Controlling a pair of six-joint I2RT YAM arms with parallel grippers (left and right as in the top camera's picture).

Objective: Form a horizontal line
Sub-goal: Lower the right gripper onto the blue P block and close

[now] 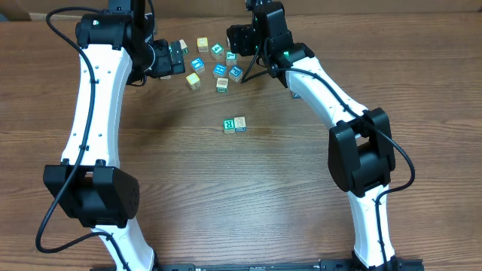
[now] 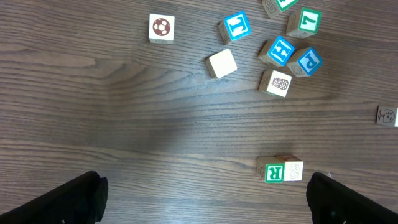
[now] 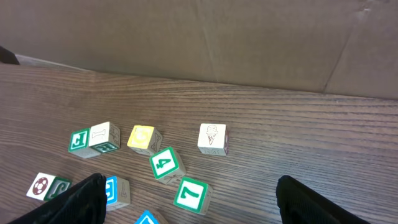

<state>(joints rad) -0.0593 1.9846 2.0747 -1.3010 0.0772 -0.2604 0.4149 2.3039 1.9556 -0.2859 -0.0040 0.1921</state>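
Note:
Several lettered wooden blocks lie loose in a cluster (image 1: 215, 64) at the far middle of the table. Two blocks, a green R block (image 1: 229, 125) and a pale block (image 1: 240, 123), sit touching side by side nearer the centre. They also show in the left wrist view, the green R block (image 2: 274, 173) to the left of the pale block (image 2: 293, 170). My left gripper (image 1: 175, 57) (image 2: 205, 199) is open and empty, hovering left of the cluster. My right gripper (image 1: 237, 38) (image 3: 189, 190) is open and empty above the cluster's far side, over a green 7 block (image 3: 191, 195).
In the right wrist view a green 4 block (image 3: 166, 163), a yellow block (image 3: 144, 138) and an ice-cream block (image 3: 212, 138) lie near a cardboard wall (image 3: 249, 43) at the back. A soccer-ball block (image 2: 161, 28) lies apart at the left.

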